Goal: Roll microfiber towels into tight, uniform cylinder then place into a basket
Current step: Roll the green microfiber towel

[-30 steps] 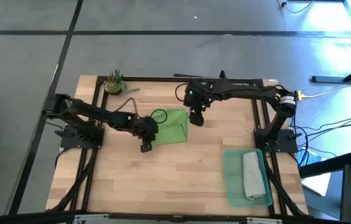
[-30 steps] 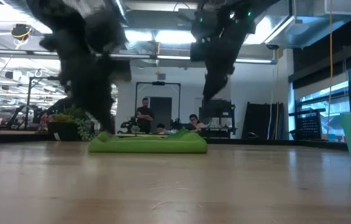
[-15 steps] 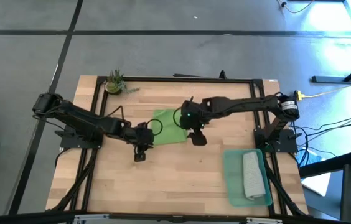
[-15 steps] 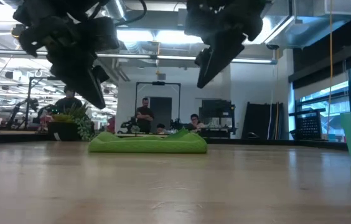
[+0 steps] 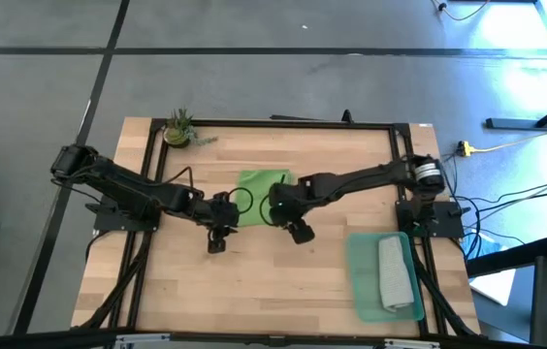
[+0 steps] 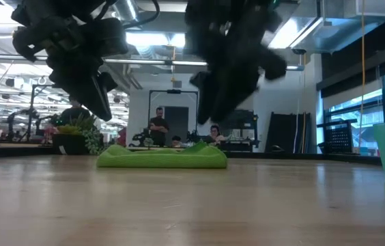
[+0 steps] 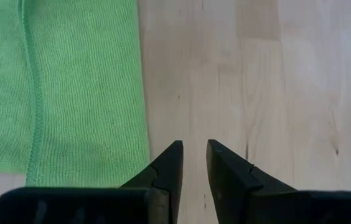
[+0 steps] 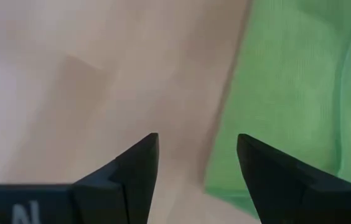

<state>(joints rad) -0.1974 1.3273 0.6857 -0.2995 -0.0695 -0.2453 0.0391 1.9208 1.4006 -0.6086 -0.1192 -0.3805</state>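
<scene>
You've got the green towel (image 5: 263, 184) lying flat near the middle of the table (image 5: 283, 281), a little toward the far edge, with a low fold showing in the level view. The grey towel (image 5: 395, 274) is rolled and sits in the basket (image 5: 364, 281) at the near right corner. Your left gripper (image 7: 192, 163) hangs above bare wood just off the green towel's left near corner, fingers a narrow gap apart, holding nothing. Your right gripper (image 8: 197, 163) hangs over the towel's near right edge, fingers wide, empty, one finger over wood and one over cloth. The table is pale wood planks inside a black frame; a small potted plant (image 5: 178, 127) stands at the far left corner. Beyond it, the room is an open workshop with ceiling lights, and a person (image 6: 157, 126) stands in a doorway.
</scene>
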